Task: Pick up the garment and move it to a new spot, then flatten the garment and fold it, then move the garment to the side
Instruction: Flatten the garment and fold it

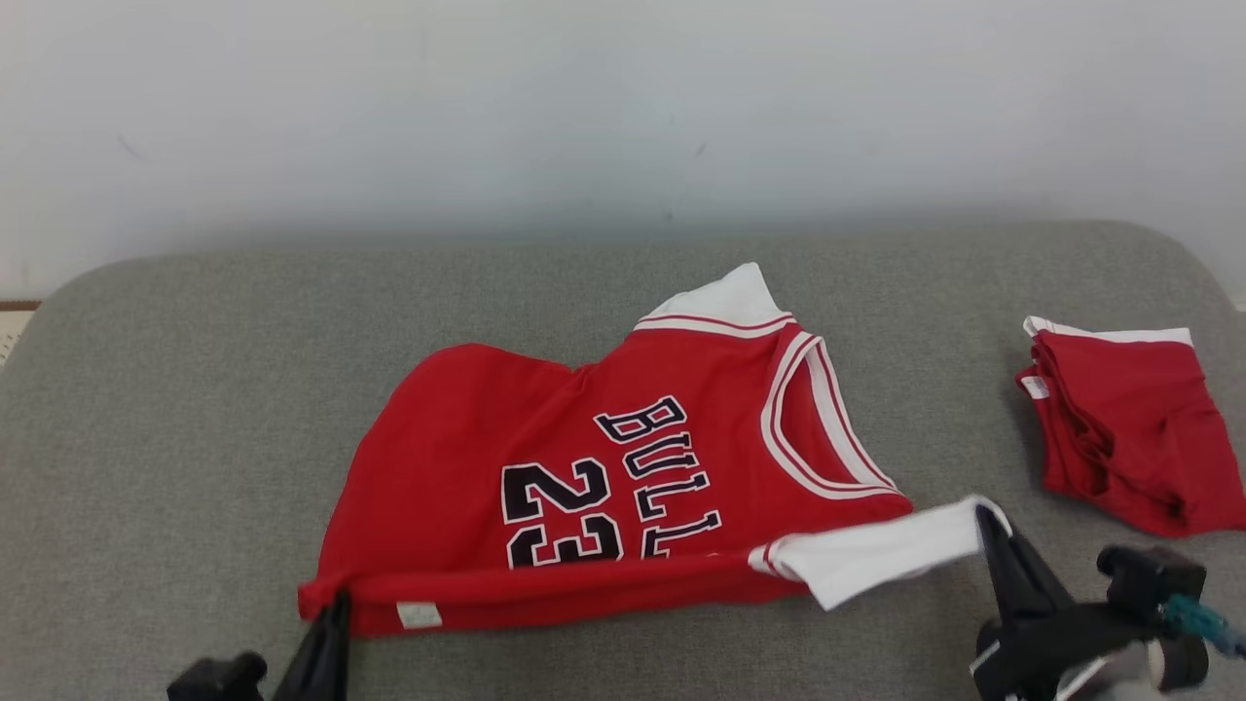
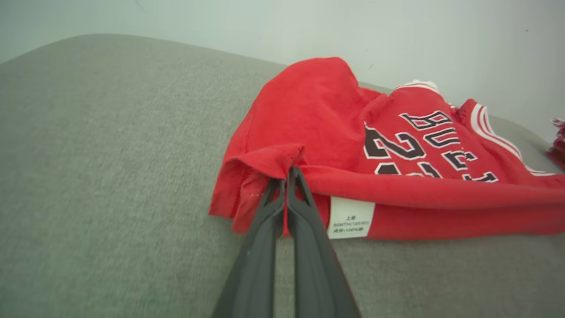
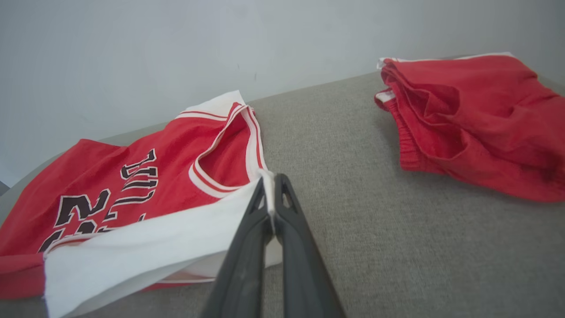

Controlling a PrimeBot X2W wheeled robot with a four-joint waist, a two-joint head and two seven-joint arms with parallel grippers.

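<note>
Grey fabric cushion [image 1: 146, 409]: your left claw [image 2: 289, 170] clamps the red basketball jersey's [image 1: 438, 438] hem, right claw [image 3: 273, 176] its white sleeve; left wrist view resolves label [image 2: 351, 217] print, blurred overhead.

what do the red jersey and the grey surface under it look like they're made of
The jersey looks like a soft matte knit, perhaps cotton or polyester: it drapes limply and has no shine. The print on its white label is too small to read with confidence. The grey surface looks like woven upholstery cloth over padding, judging by its flecked weave and rounded edge.
</note>
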